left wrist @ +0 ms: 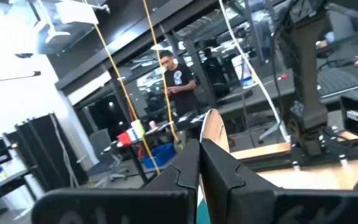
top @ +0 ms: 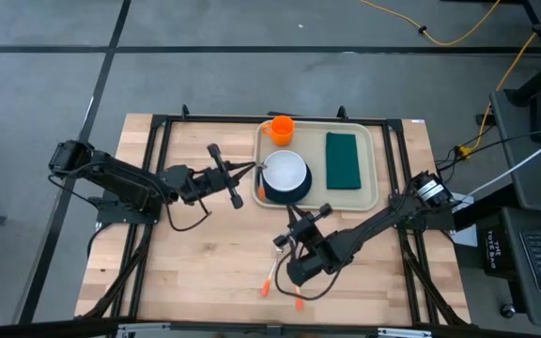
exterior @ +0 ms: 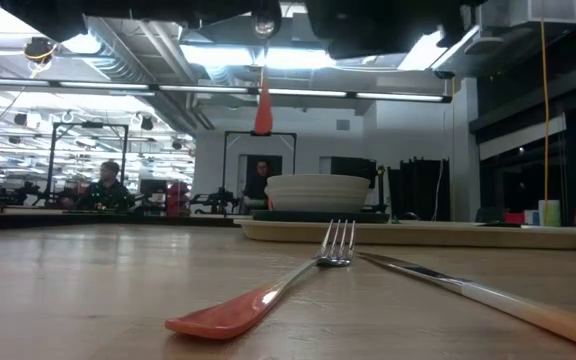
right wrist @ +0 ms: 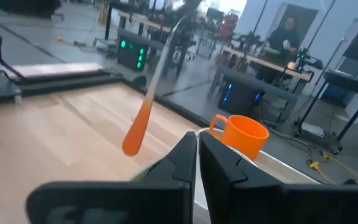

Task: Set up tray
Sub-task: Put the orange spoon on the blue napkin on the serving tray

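Sitting at the far middle-right of the wooden table (top: 205, 253), the tray (top: 369, 192) is lying flat with its long side running across the high view. It is showing as a large beige plastic rectangle with rounded corners and a raised rim, much bigger than the plate on it. In the low view the tray (exterior: 528, 236) is reading as a thin pale slab beyond the cutlery.

An orange cup (top: 281, 129) is standing in the tray's far-left corner. A white bowl (top: 285, 170) is sitting on a dark teal plate (top: 299, 193) in the tray's left half. A dark green napkin (top: 343, 160) is lying flat in the right half, apart from the plate.

The left gripper (top: 255, 169) is hanging at the tray's left rim, just beside the bowl. It is clenching a spoon (left wrist: 213, 127), whose orange handle is dangling downward in the low view.

The right gripper (right wrist: 197, 140) is hovering over bare table near the tray's front edge, facing the cup. Whether it is clenched or released I cannot tell, and nothing is showing in it.

A fork (exterior: 336, 242) with an orange handle is lying on the wood on the near side of the table. A knife (exterior: 468, 290) is lying just beside it, angled away. Both are resting well apart from the tray.

People are standing in the room beyond.
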Controlling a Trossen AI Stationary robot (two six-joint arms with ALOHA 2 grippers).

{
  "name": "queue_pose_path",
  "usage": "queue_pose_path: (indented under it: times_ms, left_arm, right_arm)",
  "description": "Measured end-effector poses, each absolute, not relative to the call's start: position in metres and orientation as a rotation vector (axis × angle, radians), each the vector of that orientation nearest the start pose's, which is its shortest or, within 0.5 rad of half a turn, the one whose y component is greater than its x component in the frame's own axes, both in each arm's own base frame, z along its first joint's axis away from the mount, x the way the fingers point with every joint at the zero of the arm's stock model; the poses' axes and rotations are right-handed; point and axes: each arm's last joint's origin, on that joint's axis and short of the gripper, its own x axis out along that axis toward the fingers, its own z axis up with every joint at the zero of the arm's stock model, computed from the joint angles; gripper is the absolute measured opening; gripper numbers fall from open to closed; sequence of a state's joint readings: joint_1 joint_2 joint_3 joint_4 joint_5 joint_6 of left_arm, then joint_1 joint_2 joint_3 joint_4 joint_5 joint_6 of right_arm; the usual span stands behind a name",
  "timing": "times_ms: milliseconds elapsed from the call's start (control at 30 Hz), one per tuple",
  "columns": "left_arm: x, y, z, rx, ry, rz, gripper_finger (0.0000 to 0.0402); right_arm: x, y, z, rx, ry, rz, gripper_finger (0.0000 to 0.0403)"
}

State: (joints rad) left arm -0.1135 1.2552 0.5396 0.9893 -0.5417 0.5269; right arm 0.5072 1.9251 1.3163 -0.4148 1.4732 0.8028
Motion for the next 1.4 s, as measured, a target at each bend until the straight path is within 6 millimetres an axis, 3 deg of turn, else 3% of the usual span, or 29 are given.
queue_pose_path:
  times_ms: [267, 667, 1167, 1400]
  left_arm:
    - [0.251, -0.013, 0.266, 0.456, -0.148, 0.496, 0.0002]
    - [0.251, -0.014, 0.268, 0.480, -0.176, 0.468, 0.0002]
    - [0.249, -0.016, 0.273, 0.477, -0.232, 0.452, 0.0002]
    - [0.250, -0.016, 0.273, 0.486, -0.240, 0.431, 0.0002]
  right_arm:
    - [0.365, 0.146, 0.202, -0.155, 0.276, -0.962, 0.0030]
    - [0.377, 0.145, 0.212, -0.170, 0.268, -0.924, 0.0047]
    - [0.395, 0.129, 0.225, -0.162, 0.233, -0.912, 0.0127]
    - [0.398, 0.124, 0.228, -0.159, 0.223, -0.917, 0.0141]
